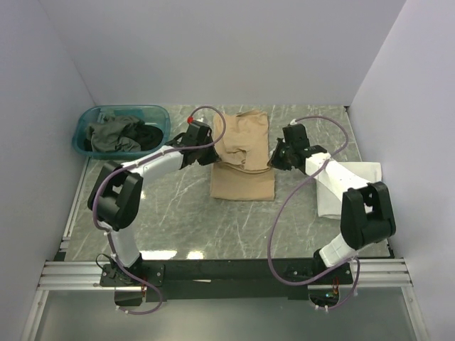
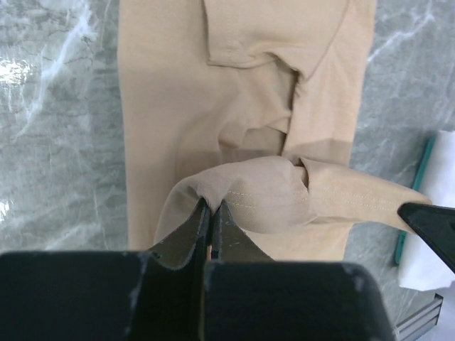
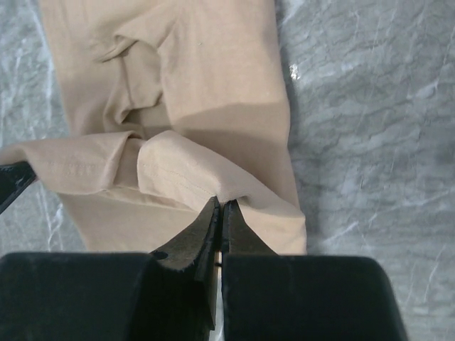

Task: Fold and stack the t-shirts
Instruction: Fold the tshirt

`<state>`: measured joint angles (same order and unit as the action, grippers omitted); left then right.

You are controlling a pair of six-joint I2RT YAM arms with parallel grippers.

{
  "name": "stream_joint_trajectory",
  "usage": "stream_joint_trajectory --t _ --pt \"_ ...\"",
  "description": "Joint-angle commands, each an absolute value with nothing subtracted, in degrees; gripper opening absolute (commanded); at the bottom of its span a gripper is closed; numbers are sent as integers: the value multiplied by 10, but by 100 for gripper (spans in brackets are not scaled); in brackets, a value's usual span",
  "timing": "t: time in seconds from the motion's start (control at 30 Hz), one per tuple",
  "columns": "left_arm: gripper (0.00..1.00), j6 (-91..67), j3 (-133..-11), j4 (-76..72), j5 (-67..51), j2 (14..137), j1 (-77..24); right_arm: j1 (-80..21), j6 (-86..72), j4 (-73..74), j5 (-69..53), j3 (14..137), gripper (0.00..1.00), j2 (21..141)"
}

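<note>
A tan t-shirt [image 1: 242, 181] lies lengthwise on the marble table, mid-table. Its hemmed edge is lifted and stretched between my two grippers, above the rest of the cloth. My left gripper [image 1: 211, 149] is shut on the left corner of that edge [image 2: 212, 204]. My right gripper [image 1: 274, 159] is shut on the right corner [image 3: 220, 202]. Below the raised hem, the tan cloth [image 2: 178, 99] lies rumpled, with a sleeve fold [image 3: 135, 92] showing. A folded white t-shirt [image 1: 366, 174] lies at the right, partly under my right arm.
A teal tub [image 1: 85, 124] stands at the back left and holds a grey-green shirt [image 1: 110, 135] and a black shirt [image 1: 148, 133]. White walls close the table on three sides. A metal rail [image 1: 213, 273] runs along the near edge.
</note>
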<state>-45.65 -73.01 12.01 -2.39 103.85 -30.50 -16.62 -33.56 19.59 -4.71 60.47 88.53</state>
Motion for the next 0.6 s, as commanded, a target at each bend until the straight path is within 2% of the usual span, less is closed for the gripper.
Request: stream_joint_trajectory --t 0.0,0.2,0.33,0.4,0.47,0.5,0.53,0.57 --pt "1 -443 -762 121 -30 1053 -296 -155 -324 168 -53 640 0 914" --pt "1 -444 -779 126 -39 1089 -281 -144 -318 164 -58 677 0 972" --pt "5 -442 -792 129 -47 1106 -275 -142 -313 170 -67 700 11 997" --pt "6 -445 -795 133 -38 1105 -273 -139 -306 175 -65 712 13 1006" --pt "16 -445 -795 128 -37 1101 -270 -136 -299 182 -63 728 24 1012" --pt "37 -445 -795 127 -36 1100 -270 -134 -296 188 -64 732 30 1012" --pt "45 -446 -800 132 -34 1097 -268 -133 -294 195 -64 737 42 1014" --pt "52 -446 -802 134 -37 1094 -266 -133 -292 199 -62 746 48 1013"
